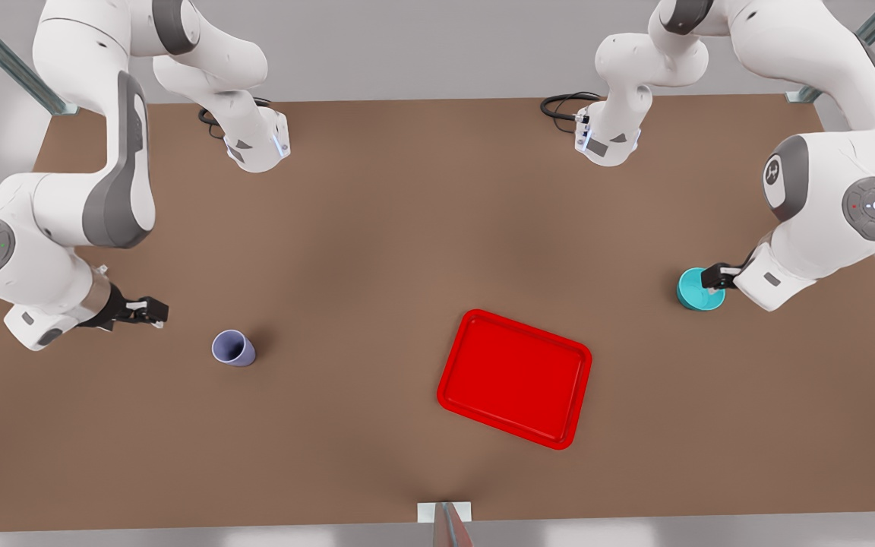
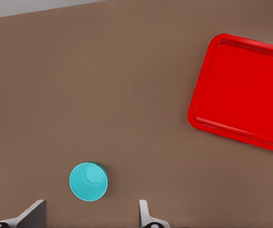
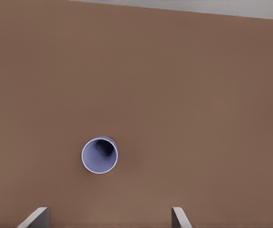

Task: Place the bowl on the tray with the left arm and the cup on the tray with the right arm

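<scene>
left gripper (image 1: 713,278) open above teal bowl (image 1: 699,289) near table's (image 1: 377,251) edge, right gripper (image 1: 155,312) open beside lavender cup (image 1: 233,348), red tray (image 1: 514,377) bare

Even, diffuse overhead light covers the brown bench (image 1: 377,251) with no glare. Shadows are soft and faint: a small dark patch lies beside the cup (image 1: 234,348), a thin rim of shade edges the tray (image 1: 514,377), and broad dim smudges spread mid-bench. The bowl (image 2: 88,181) shows a pale gloss inside. Wrist views are slightly soft, with the fingertips (image 3: 34,218) blurred at the frame edge.
</scene>
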